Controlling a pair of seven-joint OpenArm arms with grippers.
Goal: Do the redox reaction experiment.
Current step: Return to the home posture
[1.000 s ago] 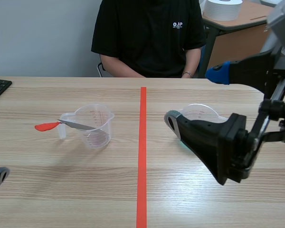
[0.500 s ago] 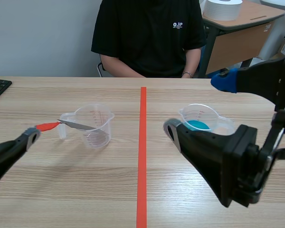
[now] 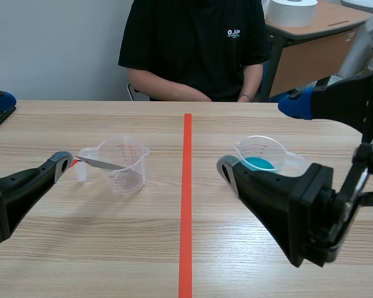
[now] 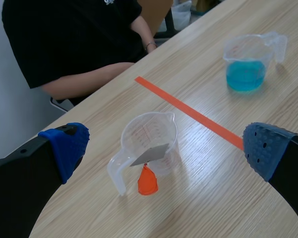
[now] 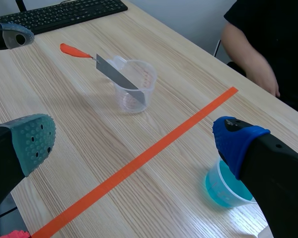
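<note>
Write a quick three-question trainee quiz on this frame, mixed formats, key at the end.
1. True or false: the cup of blue liquid stands on the left arm's side of the orange tape line.
2. What leans in the clear cup ahead of the left gripper? A) a metal blade with a red handle B) a glass rod C) nothing
3. Fill in: the left gripper and the right gripper both have their fingers ___, holding nothing.

Key: 1 false; 2 A; 3 open.
</note>
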